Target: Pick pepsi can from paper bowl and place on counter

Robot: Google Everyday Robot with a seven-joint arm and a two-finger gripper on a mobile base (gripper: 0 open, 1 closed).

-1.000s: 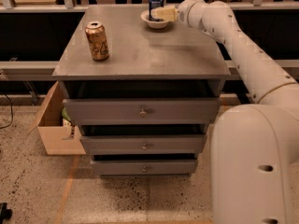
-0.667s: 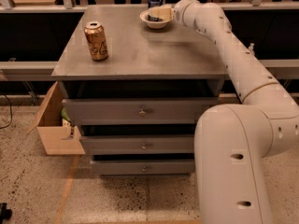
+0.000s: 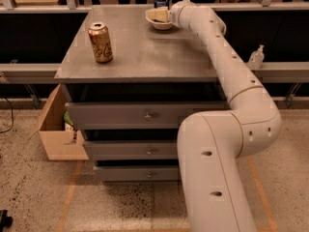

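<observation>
The pepsi can (image 3: pixel 161 0), blue with a silver top, stands upright at the far edge of the grey counter (image 3: pixel 145 52). Only its upper part shows, just behind the white paper bowl (image 3: pixel 159 24). I cannot tell whether it stands inside the bowl or just behind it. My gripper (image 3: pixel 159 15) reaches in from the right and sits low over the bowl, right in front of the can and hiding the can's lower part.
A gold patterned can (image 3: pixel 100 42) stands upright on the counter's left side. The cabinet has three drawers (image 3: pixel 147 115) with round knobs. An open cardboard box (image 3: pixel 58 134) sits on the floor at the left. A clear pump bottle (image 3: pixel 256 58) stands on the ledge at the right.
The gripper stays at the bowl in front of the can. The arm has shifted slightly left and its base fills less of the lower right. The cans have not moved.
</observation>
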